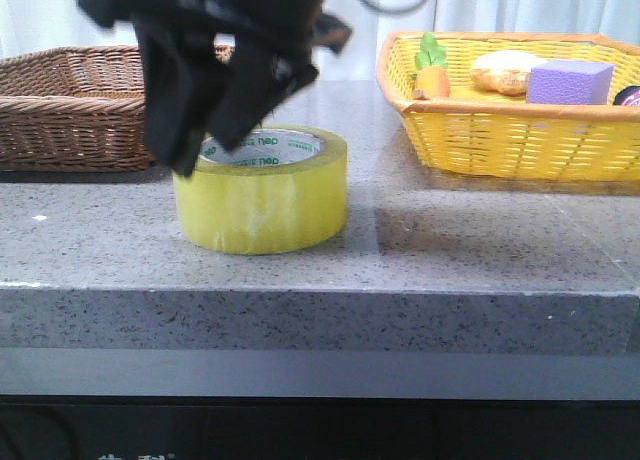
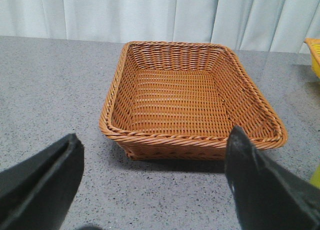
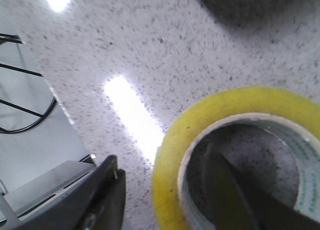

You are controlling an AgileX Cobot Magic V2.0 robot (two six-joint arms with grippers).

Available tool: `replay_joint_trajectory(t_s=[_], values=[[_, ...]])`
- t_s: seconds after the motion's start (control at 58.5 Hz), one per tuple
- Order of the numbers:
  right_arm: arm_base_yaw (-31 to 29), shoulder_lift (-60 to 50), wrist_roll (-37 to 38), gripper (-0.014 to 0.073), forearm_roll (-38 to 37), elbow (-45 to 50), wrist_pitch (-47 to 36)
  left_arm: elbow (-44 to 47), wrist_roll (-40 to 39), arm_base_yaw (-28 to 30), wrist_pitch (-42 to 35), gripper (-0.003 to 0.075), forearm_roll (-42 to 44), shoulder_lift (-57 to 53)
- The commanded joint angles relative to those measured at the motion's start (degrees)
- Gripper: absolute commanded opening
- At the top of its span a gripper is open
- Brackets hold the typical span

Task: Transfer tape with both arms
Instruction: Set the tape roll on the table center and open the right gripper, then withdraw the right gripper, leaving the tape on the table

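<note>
The tape (image 1: 265, 205) is a wide yellow roll with a white, green-lettered core, lying flat on the grey stone table (image 1: 480, 250). My right gripper (image 1: 210, 152) comes down on its left side. In the right wrist view the tape (image 3: 240, 102) fills the lower right, and the right gripper (image 3: 165, 165) is open astride its wall. One finger is inside the core and the other stands outside, apart from the roll. My left gripper (image 2: 155, 137) is open over bare table with nothing between its fingers, facing a brown basket. I cannot single it out in the front view.
An empty brown wicker basket (image 1: 70, 105) (image 2: 190, 90) stands at the back left. A yellow basket (image 1: 500, 130) at the back right holds a purple block (image 1: 568, 82), a toy carrot (image 1: 432, 78) and a bread-like item (image 1: 505, 70). The table's front edge (image 1: 320, 292) is close to the tape.
</note>
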Motion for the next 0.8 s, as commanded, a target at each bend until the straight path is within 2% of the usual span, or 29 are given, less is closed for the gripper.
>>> replay_joint_trajectory(t_s=[0.0, 0.222, 0.308, 0.53, 0.599, 0.787], values=[[-0.18, -5.21, 0.06, 0.0394, 1.05, -5.15, 1.37, -2.01, -0.62, 0.05, -4.39, 0.0564, -0.14, 0.56], [-0.25, -7.42, 0.67, 0.0381, 1.05, -13.26, 5.97, -2.01, -0.62, 0.05, -4.39, 0.0564, -0.14, 0.56], [-0.25, -7.41, 1.16, 0.0307, 1.05, -13.71, 5.97, -2.01, -0.62, 0.05, -4.39, 0.0564, -0.14, 0.56], [-0.25, -7.26, 1.47, -0.002, 1.05, -13.71, 6.17, -2.01, -0.62, 0.05, -4.39, 0.0564, -0.14, 0.56], [-0.72, -7.38, 1.47, -0.0097, 1.05, -13.71, 6.34, -2.01, -0.62, 0.05, -4.39, 0.0564, -0.14, 0.56], [-5.47, -9.58, 2.31, -0.009, 1.01, -13.22, 8.73, -2.01, -0.62, 0.05, -4.39, 0.0564, -0.14, 0.56]])
